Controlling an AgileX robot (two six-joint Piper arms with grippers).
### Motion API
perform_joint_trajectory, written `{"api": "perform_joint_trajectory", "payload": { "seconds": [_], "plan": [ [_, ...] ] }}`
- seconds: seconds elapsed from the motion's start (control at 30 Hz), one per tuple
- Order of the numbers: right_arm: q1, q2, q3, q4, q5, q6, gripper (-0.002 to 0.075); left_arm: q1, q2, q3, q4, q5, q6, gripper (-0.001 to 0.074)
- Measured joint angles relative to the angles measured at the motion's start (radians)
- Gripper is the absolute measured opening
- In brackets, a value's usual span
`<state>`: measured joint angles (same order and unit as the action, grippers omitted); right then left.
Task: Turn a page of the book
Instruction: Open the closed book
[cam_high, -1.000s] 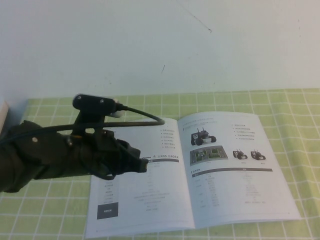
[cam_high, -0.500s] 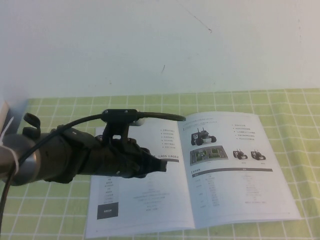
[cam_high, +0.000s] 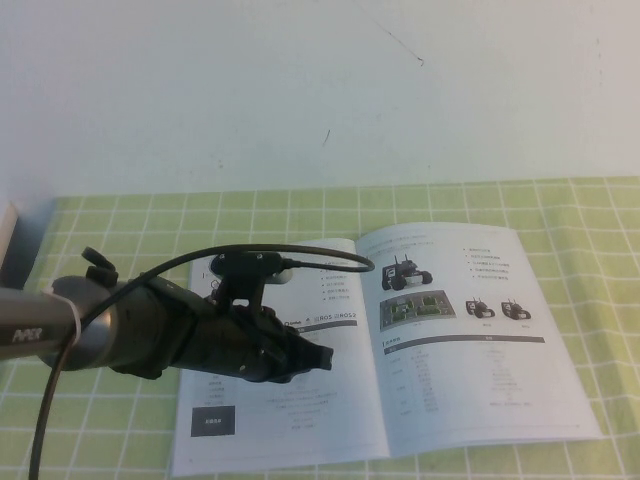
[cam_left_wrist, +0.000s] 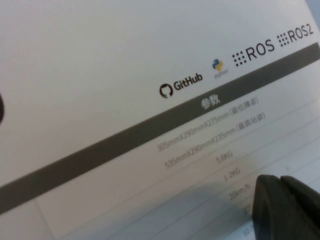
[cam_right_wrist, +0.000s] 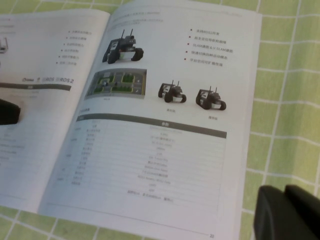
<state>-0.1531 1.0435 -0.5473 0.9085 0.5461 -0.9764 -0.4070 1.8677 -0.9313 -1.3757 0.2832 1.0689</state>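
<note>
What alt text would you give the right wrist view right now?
The book lies open and flat on the green checked cloth, the page with wheeled-robot photos facing up. The right gripper hovers shut off its outer corner; the left gripper is over the facing page.

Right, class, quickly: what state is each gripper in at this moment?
Left gripper: shut, holding nothing, over the book's left-hand sheet.
Right gripper: shut, holding nothing, beside the page's outer corner.

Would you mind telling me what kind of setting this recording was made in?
Probably a robot test bench, not a home: an open product booklet on a green checked mat against a bare white wall. The left gripper hovers over it; the right gripper, shut, beside it.
</note>
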Motion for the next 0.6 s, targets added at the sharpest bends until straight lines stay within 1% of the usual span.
{"api": "perform_joint_trajectory", "payload": {
  "seconds": [0.23, 0.6],
  "plan": [
    [0.000, 0.000, 0.000, 0.000, 0.000, 0.002, 0.0067, 0.000, 0.026, -0.007, -0.014, 0.004, 0.002, -0.0004],
    [0.000, 0.000, 0.000, 0.000, 0.000, 0.002, 0.0070, 0.000, 0.029, -0.010, -0.029, 0.015, 0.007, -0.0004]
  ]
}}
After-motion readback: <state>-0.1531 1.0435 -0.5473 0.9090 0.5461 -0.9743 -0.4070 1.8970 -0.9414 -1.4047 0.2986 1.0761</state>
